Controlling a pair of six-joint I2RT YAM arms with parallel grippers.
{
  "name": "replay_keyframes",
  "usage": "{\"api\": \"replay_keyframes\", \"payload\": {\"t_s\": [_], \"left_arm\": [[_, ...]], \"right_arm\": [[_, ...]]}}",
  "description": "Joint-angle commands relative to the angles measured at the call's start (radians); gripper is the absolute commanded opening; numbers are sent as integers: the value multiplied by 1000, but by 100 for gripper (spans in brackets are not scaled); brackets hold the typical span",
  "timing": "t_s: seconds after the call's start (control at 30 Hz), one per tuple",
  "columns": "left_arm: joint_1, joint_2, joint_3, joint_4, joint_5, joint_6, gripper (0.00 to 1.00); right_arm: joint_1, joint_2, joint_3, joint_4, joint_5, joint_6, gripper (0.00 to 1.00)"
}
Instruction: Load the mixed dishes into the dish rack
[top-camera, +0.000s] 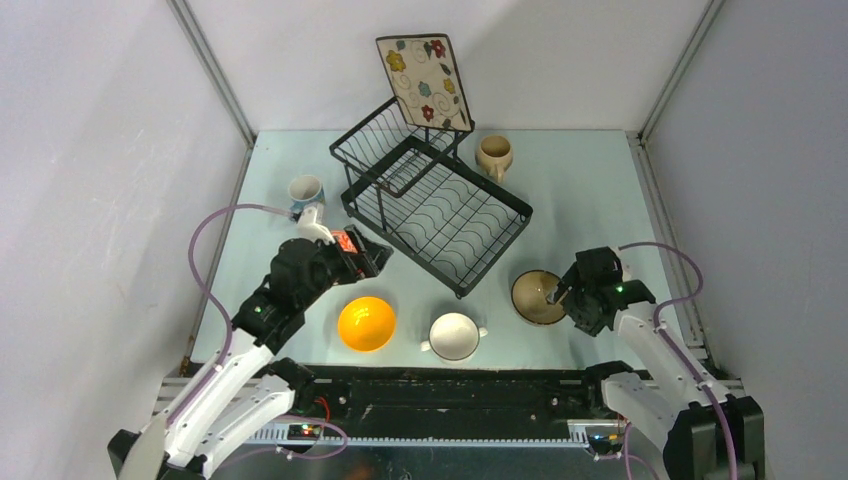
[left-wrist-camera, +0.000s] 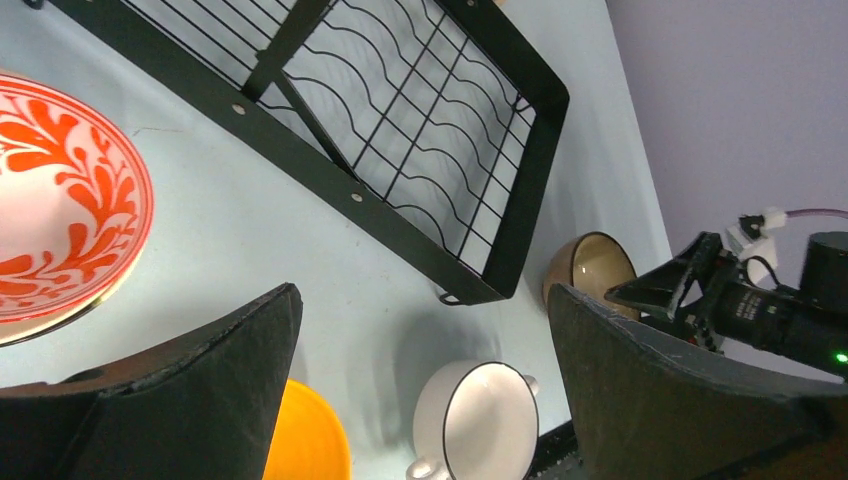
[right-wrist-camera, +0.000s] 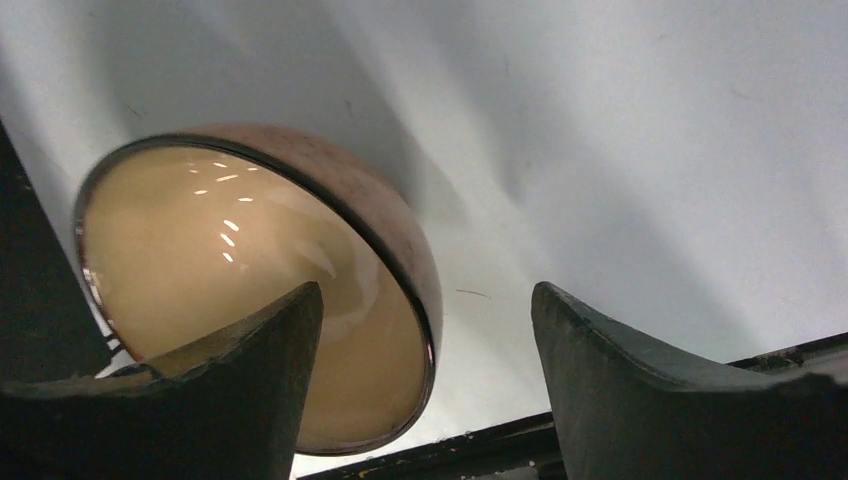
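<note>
Between right pincer (right-wrist-camera: 425, 292) fingers (right-wrist-camera: 650, 400), tan bowl (right-wrist-camera: 230, 250) rim.

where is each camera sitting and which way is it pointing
Top view: above and behind the bases, looking down on the table and dish rack; left arm and right arm show.
Left wrist: on the left arm, looking rightward past the rack's corner; left tool frames the bottom.
Right wrist: low over the table, facing the tan bowl; right tool straddles its rim.
Shared: both wrist views show the tan bowl.
</note>
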Motion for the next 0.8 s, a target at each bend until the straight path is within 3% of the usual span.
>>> {"api": "replay_keyframes", "payload": {"t_s": [0.0, 0.23, 0.33, 0.53, 0.77], "left_arm": [[-4, 16, 2, 61, 67, 5, 100], [-4, 18, -14, 64, 69, -14, 99], [-5, 11, -19, 57, 63, -10, 99], [-6, 11, -26, 71, 67, -8, 99], [-6, -4, -11, 22, 23, 11, 100]], "right_arm": [[17, 0, -21, 55, -20, 68, 74], [46, -62, -24, 41, 28, 74, 58], [56, -75, -25, 18, 53, 73, 56], [55, -81, -23, 17, 66, 57, 58], [28, -101, 95, -10, 163, -8, 70]]}}
